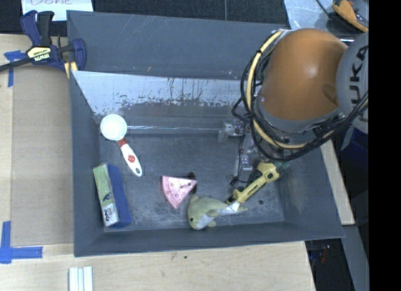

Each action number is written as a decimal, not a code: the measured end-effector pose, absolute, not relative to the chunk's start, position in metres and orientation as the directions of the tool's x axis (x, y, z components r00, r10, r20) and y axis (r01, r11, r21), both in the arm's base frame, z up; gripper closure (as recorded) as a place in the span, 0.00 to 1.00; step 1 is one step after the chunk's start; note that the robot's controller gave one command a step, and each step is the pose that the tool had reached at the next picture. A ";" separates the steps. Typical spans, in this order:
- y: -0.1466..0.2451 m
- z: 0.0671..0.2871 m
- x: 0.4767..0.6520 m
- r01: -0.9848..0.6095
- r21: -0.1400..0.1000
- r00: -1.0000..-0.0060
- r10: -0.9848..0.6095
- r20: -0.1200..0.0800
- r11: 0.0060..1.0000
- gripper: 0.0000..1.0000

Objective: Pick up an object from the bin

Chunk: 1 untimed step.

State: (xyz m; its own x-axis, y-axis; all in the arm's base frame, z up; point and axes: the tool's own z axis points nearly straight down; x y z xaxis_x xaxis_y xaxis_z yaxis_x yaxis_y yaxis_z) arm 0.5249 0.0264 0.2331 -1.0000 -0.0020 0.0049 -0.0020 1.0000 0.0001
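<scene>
My gripper (244, 164) hangs below the orange wrist cover over the right part of the bin floor. Its yellow finger reaches down, slanting from upper right to lower left, its pale tip close to a small olive-green plush toy (203, 212) by the front wall. I cannot make out whether the gripper touches the plush toy. A pink triangular packet (177, 190) lies left of the plush toy.
A white measuring spoon with a red mark (120, 141) lies at the left. A green and blue box (109, 194) rests near the front left corner. The arm and its cables cover the bin's right rear part.
</scene>
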 end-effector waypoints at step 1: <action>0.026 0.237 0.526 -0.001 0.000 -1.000 -0.001 -0.003 1.000 0.00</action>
State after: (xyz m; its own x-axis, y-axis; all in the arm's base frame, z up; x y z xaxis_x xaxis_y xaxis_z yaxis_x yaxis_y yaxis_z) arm 0.5265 0.0262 0.2370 -1.0000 -0.0007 -0.0034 -0.0007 1.0000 0.0003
